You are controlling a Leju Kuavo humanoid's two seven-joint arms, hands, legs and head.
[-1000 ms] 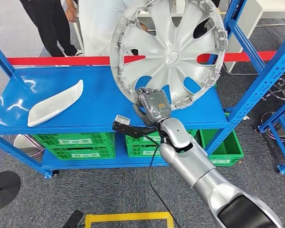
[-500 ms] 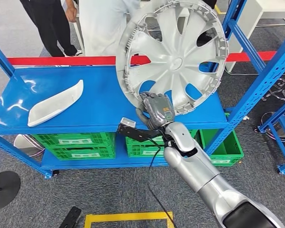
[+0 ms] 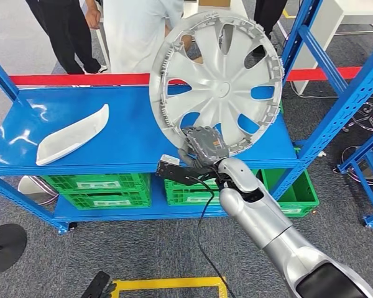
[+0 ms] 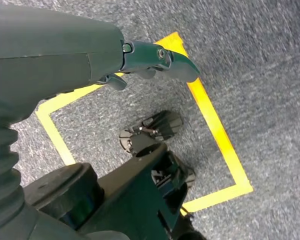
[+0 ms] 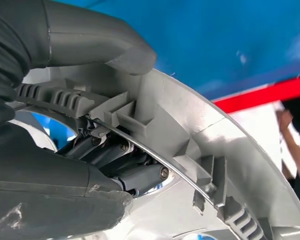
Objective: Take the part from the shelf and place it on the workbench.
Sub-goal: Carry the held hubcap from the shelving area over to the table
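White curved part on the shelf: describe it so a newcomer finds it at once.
Find the blue shelf and look at the end away from the hubcap that the right hand holds. The white part lies flat there: long, narrow, curved like a shallow scoop.

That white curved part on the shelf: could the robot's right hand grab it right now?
Probably not: the right hand already grips the hubcap by its rim, and the white curved part lies well off to the side.

We see a silver-grey hubcap [image 3: 218, 84] above a bright blue shelf [image 3: 128, 133], a white trim part [image 3: 72, 135] at its left, green crates [image 3: 105, 189] beneath, red tape [image 3: 76, 79] beyond, and yellow floor tape [image 4: 216, 135] on grey carpet [image 4: 261, 75].
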